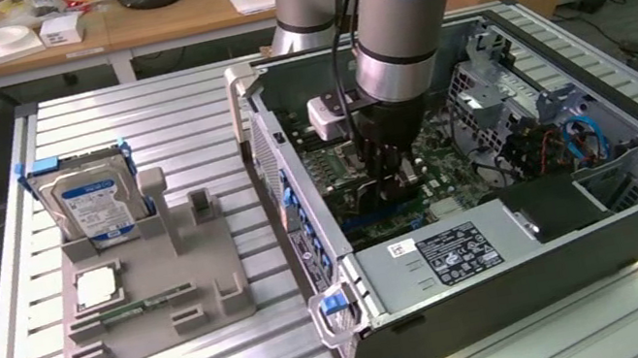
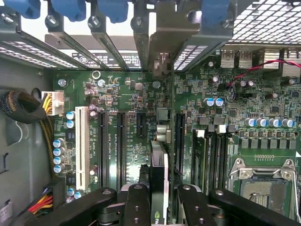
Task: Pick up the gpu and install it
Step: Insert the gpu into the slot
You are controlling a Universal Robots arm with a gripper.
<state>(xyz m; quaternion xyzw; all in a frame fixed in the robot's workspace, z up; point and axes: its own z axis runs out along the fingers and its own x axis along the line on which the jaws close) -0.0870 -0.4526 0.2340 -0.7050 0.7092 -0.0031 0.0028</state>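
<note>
My gripper (image 1: 388,181) reaches down inside the open computer case (image 1: 289,160), low over the motherboard (image 1: 455,170). It is shut on the gpu (image 1: 383,195), a thin dark card. In the wrist view the gpu (image 2: 159,165) appears edge-on between my black fingers (image 2: 137,203), with my gripper (image 2: 162,193) clamped on its two faces. The card stands upright over the green motherboard (image 2: 141,94), between two long black expansion slots (image 2: 121,146). Its far end points toward the rear bracket openings (image 2: 162,52). Whether its lower edge touches a slot is hidden.
A white slot (image 2: 81,146), the CPU socket (image 2: 263,183) and a sleeved cable bundle (image 2: 21,107) lie around the card. The power supply (image 1: 464,252) fills the case's near end. On the exterior view's left, a grey fixture (image 1: 222,299) holds a blue-labelled hard drive (image 1: 94,201).
</note>
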